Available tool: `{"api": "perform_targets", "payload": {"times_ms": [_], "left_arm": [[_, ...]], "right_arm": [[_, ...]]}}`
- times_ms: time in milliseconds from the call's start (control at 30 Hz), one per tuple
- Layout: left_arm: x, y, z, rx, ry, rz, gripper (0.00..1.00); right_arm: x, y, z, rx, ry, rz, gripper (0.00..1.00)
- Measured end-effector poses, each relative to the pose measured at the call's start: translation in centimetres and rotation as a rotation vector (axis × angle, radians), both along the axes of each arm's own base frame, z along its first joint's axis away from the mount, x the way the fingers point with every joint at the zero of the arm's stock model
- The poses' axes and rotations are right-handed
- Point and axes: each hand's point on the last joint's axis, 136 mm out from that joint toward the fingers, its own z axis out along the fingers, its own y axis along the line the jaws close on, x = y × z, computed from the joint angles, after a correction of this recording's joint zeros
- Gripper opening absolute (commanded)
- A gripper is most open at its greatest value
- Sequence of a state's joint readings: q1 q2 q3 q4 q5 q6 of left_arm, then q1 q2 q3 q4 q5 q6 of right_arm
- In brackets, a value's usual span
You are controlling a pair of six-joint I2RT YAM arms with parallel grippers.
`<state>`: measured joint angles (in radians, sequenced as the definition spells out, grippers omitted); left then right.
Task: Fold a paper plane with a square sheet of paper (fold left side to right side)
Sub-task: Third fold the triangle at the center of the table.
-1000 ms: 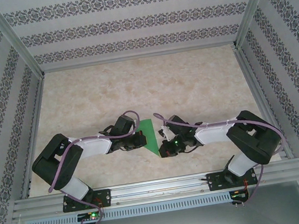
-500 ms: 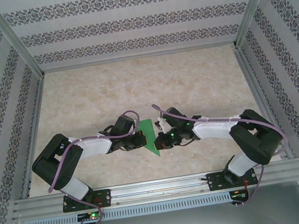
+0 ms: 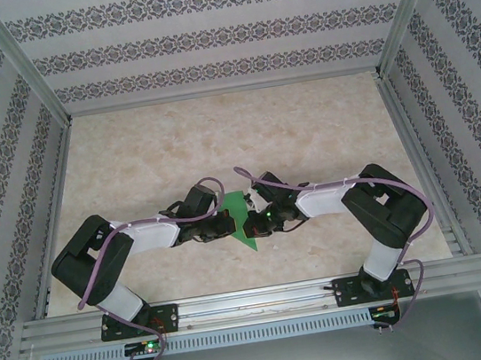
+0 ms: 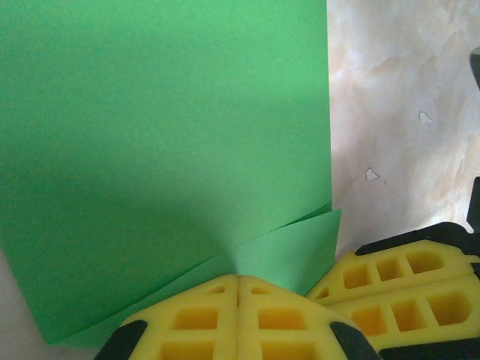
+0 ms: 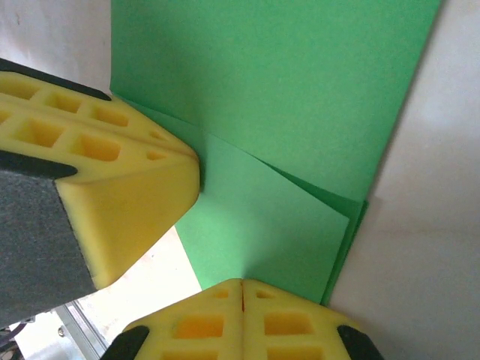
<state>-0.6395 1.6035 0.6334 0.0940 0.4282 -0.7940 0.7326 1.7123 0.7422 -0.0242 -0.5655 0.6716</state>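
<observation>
At the middle of the table's near half, the left gripper (image 4: 238, 289) has its yellow fingers (image 4: 195, 322) pressed flat together, the closed tip resting against an edge of the green paper (image 4: 165, 135). The right gripper (image 5: 241, 291) is closed just as tightly, and its tip meets the same paper from the opposite side. Whether either tip pinches a layer or only bears down on it, I cannot tell. The two closed tips sit just beside each other at one corner. The paper lies flat and folded, a lower layer peeking out past the upper one along a slanted edge. From above it reads as a narrow wedge pointing toward the arm bases, lodged between the two wrists. Both arms bend inward from their bases, purple cables looped along them. Around the paper, the marbled beige table (image 3: 217, 138) runs back to patterned walls (image 3: 203, 37).
</observation>
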Motion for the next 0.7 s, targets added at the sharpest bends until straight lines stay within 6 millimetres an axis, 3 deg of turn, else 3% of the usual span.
{"api": "perform_targets", "payload": {"times_ms": [233, 533, 700], "left_arm": [[0.9, 1.8, 0.0, -0.002, 0.009, 0.051, 0.00], [2.6, 5.9, 0.2, 0.059, -0.014, 0.136, 0.05], [3.2, 7.2, 2.7, 0.075, -0.080, 0.149, 0.14]], "right_arm": [[0.2, 0.2, 0.0, 0.018, -0.035, 0.014, 0.00], [0.4, 0.2, 0.1, 0.030, -0.042, 0.012, 0.00], [0.2, 0.2, 0.4, 0.031, -0.029, 0.013, 0.17]]}}
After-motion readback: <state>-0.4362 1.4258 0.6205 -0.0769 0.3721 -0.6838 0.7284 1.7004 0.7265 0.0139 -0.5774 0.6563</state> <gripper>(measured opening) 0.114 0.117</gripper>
